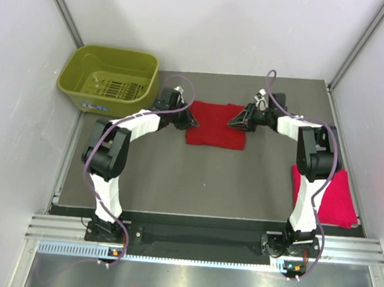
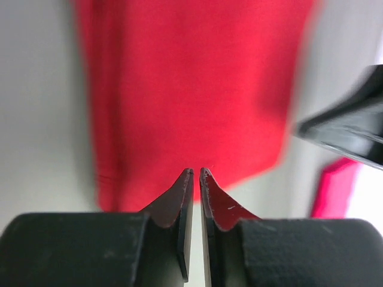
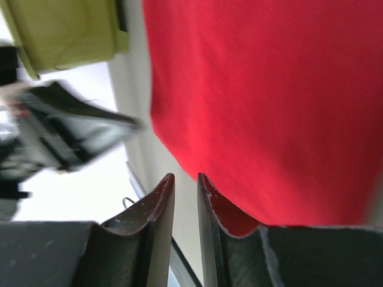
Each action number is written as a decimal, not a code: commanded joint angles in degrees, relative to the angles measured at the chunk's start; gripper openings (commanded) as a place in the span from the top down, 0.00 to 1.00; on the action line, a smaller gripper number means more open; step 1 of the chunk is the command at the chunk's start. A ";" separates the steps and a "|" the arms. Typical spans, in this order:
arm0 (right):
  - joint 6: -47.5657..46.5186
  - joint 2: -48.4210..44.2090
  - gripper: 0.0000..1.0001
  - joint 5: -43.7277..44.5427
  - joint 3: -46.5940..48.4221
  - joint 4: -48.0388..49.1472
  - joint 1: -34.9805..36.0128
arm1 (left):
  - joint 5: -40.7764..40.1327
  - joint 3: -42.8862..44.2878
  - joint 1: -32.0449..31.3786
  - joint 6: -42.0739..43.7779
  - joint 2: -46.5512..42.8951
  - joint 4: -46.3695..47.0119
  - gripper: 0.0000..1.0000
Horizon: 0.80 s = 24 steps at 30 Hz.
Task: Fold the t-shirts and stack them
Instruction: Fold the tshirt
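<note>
**Two shirts, one basket, two arms**

There are two t-shirts. One deep red t-shirt (image 1: 215, 133) lies folded into a rectangle between the two grippers. One pinkish-red t-shirt (image 1: 337, 198) lies well apart from the right gripper (image 1: 233, 123), back toward that arm's base.

There is one olive-green plastic basket (image 1: 92, 100), out to the left of the left gripper (image 1: 192, 122).

There are two arms, the left arm (image 1: 123, 135) and the right arm (image 1: 311, 149). Each carries one two-finger gripper, which makes four fingers in all.

One dark table mat (image 1: 209, 185) lies under everything.

deep red t-shirt (image 1: 216, 125): folded rectangle, flat, table (image 1: 175, 182) centre | pinkish-red t-shirt (image 1: 344, 199): folded, right edge
</note>
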 commanded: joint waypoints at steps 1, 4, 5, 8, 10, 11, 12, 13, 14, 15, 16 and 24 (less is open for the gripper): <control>9.81 4.09 0.78 -0.79 1.47 12.94 1.17 | -3.24 -0.60 1.10 -0.73 4.36 1.28 0.86; 12.38 7.96 0.78 -0.80 2.25 16.49 0.56 | -5.18 -3.15 2.59 1.20 5.24 1.02 0.86; 12.48 9.88 0.78 -0.71 2.86 17.37 0.30 | -5.27 -3.50 2.95 1.99 5.68 0.67 0.86; 13.44 13.58 0.77 -0.88 6.20 21.05 -1.28 | -5.10 -3.42 3.65 4.72 7.00 -0.65 0.86; 14.84 15.61 0.77 -1.76 8.04 23.87 -2.68 | -5.45 -3.07 3.65 6.65 7.27 -1.18 0.86; 15.55 17.62 0.77 -2.20 10.23 24.67 -3.04 | -5.36 -2.54 3.65 7.09 7.36 -1.79 0.86; 16.51 18.60 0.77 -3.16 11.12 25.54 -3.39 | -5.53 -2.19 3.65 8.14 7.53 -2.32 0.86; 18.26 19.39 0.77 -3.26 12.00 26.86 -4.27 | -5.62 -1.75 3.65 8.58 7.80 -2.85 0.86; 18.54 20.44 0.77 -3.00 13.14 26.70 -4.71 | -5.88 -0.96 3.65 9.02 7.97 -3.98 0.86; 19.41 20.80 0.76 -2.12 13.50 26.87 -5.76 | -6.06 -0.78 3.65 9.72 7.89 -4.34 0.86; 20.03 21.41 0.76 -1.77 14.11 27.48 -6.29 | -5.98 -0.78 3.65 9.99 7.89 -4.52 0.86; 14.61 24.06 0.76 1.31 22.90 13.03 -11.56 | -1.76 1.76 3.39 9.73 6.58 -6.97 0.85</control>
